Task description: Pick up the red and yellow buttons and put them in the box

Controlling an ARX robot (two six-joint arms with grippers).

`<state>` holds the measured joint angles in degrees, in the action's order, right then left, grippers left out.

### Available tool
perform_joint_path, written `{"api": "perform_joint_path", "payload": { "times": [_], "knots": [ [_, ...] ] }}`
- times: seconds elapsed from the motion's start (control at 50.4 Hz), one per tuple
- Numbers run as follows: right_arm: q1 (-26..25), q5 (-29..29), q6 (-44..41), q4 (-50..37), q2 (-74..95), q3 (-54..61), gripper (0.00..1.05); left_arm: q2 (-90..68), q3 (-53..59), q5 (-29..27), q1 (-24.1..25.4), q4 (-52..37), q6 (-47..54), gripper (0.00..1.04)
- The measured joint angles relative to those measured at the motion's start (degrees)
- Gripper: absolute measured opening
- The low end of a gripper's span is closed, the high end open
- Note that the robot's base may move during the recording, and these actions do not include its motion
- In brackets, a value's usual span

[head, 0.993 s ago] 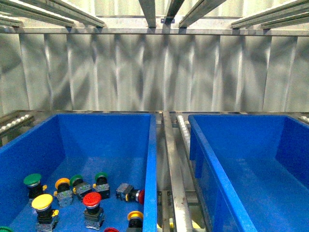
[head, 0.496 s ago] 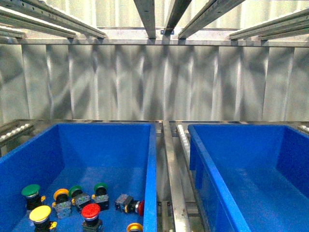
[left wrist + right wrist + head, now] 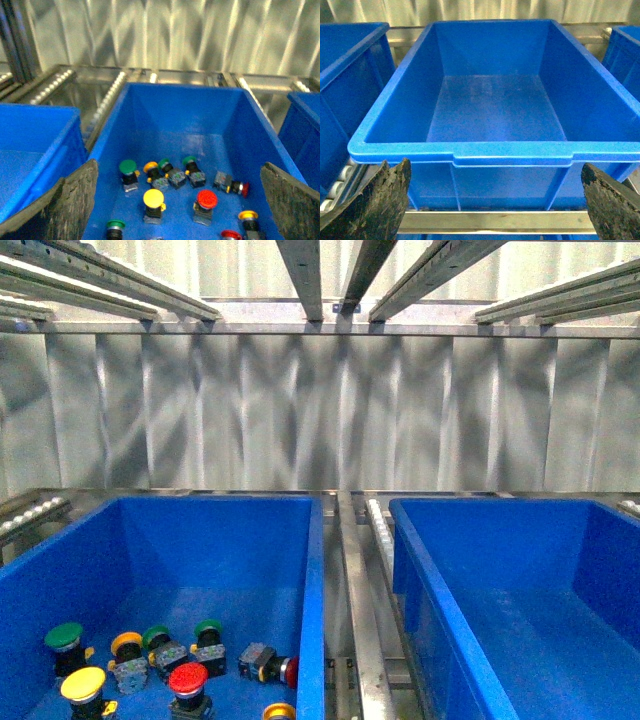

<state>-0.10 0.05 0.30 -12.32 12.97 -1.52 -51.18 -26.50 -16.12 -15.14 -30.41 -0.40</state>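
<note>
The left gripper point(image 3: 178, 164) hangs with its two dark, rough-faced fingers point(image 3: 70, 200) spread wide and nothing between them, over a deep bright-blue plastic bin point(image 3: 117, 125) strewn with push-button switches. Nearest the fingers on the bin floor, a yellow mushroom-capped button point(image 3: 153, 198) and a red mushroom-capped button point(image 3: 206, 199) stand upright on black-and-grey bodies, near each other but not touching. A second red button point(image 3: 239, 187) lies on its side close to the wall on the robot's right. A second yellow-capped button point(image 3: 248, 216) sits just beside it, nearer the robot, and a further red cap point(image 3: 230, 234) is cut off by the frame. Beyond them runs a loose row in which an orange-yellow capped button point(image 3: 150, 166) stands among green-capped switches point(image 3: 127, 166). The right gripper point(image 3: 495, 163) likewise has its fingers point(image 3: 612, 200) set wide apart, gripping nothing. It faces a deep bright-blue plastic box point(image 3: 495, 150) with a thick rolled rim and smooth sloping walls, its floor in plain sight. In the front view this box stands on the robot's right and the bin of switches on its left. A steel roller rail point(image 3: 360, 580) parts the two, so the red and yellow buttons lie well apart from the box. A corrugated metal wall point(image 3: 320, 410) closes the scene behind both, and another blue bin point(image 3: 350, 65) stands beside the box.
</note>
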Motion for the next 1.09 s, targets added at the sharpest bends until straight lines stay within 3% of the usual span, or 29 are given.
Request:
{"api": "perform_joint_path", "payload": {
  "times": [0.179,0.476,1.092],
  "knots": [
    [0.0,0.0,0.0,0.0,0.0,0.0,0.98,-19.5,-12.0,1.0,-1.2,7.1,-3.3,0.97],
    [0.0,0.0,0.0,0.0,0.1,0.0,0.98,-38.7,-30.3,-0.5,0.0,17.5,-8.3,0.97],
    [0.0,0.0,0.0,0.0,0.1,0.0,0.98,-60.9,-47.3,-2.1,-0.8,28.5,-6.8,0.97]
  ]
}}
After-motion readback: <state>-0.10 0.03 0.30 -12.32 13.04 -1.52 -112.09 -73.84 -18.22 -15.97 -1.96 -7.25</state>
